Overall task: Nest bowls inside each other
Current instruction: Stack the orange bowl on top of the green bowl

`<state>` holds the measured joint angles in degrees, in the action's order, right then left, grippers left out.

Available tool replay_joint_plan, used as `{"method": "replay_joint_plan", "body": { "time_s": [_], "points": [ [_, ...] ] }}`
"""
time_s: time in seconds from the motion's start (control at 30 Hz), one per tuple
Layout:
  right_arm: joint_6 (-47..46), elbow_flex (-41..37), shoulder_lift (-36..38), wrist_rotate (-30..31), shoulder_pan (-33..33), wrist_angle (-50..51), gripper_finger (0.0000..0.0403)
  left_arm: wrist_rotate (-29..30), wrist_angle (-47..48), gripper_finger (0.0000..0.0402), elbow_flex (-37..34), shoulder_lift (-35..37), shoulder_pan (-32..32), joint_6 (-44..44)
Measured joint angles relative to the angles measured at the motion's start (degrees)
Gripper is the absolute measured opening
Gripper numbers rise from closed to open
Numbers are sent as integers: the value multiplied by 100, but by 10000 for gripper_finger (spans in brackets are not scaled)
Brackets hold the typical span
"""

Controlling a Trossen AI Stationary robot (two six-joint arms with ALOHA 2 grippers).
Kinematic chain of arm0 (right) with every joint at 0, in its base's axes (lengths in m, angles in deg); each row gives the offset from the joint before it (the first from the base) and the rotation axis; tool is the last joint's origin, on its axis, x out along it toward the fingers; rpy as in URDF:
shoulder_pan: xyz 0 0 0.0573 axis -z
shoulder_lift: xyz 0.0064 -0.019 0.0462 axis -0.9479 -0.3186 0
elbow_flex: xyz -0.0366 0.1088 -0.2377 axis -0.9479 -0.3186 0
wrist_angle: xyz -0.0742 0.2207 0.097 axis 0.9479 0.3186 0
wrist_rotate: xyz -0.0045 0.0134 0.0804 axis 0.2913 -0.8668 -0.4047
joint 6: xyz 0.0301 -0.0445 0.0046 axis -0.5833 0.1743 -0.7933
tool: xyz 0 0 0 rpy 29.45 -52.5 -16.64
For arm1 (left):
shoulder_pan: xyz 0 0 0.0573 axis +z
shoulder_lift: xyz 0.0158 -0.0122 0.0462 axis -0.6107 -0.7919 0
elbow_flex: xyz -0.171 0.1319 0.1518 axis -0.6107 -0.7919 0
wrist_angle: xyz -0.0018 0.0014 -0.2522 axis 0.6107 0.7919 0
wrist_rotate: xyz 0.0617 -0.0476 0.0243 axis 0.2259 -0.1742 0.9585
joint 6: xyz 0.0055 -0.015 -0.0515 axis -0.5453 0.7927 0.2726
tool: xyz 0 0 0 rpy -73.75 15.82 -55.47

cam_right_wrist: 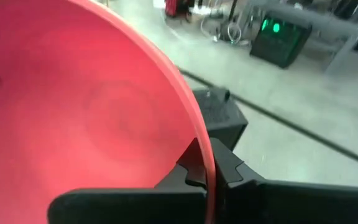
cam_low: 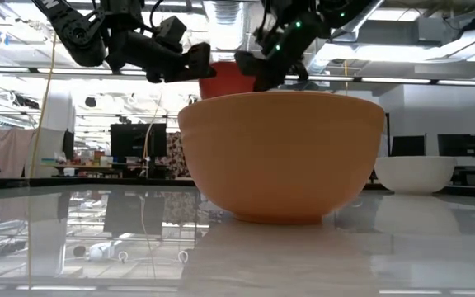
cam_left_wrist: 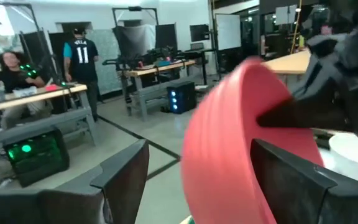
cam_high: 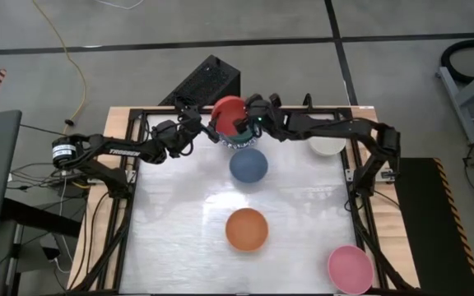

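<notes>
- My right gripper (cam_high: 239, 125) pinches the rim of a red bowl (cam_high: 228, 113), tilted in the air above the worktop's far edge.
- My left gripper (cam_high: 206, 125) has its fingers spread, just beside that bowl.

Table top (cam_high: 188, 247): smooth, glossy pale sheet, mirrors room lights in low view; wood edge strips w/ black metal frame around it. Orange bowl (cam_low: 280, 157) on the table: smooth, satin sheen, looks like plastic. Red bowl (cam_right_wrist: 92, 112) above the table's far edge: matt, smooth inside, faint rings outside. Gripper fingers (cam_left_wrist: 120, 171): matt black plastic.
</notes>
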<state>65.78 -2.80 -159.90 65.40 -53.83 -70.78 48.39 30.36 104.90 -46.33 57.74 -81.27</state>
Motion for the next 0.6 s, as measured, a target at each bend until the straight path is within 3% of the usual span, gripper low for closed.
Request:
{"method": "replay_joint_plan", "body": {
  "time_s": [0.13, 0.37, 0.6],
  "points": [
    [-156, -4, -20, -275, 187, 283, 8, 221, 6, 270, 0, 111, -2, -464],
    [-355, -4, 94, -1590, 848, 443, 8, 590, 215, 270, 0, 473, -13, -808],
    [-752, 2, 110, -3153, 1714, 1065, 8, 178, 1625, 270, 2, 1317, -22, -617]
  ]
}}
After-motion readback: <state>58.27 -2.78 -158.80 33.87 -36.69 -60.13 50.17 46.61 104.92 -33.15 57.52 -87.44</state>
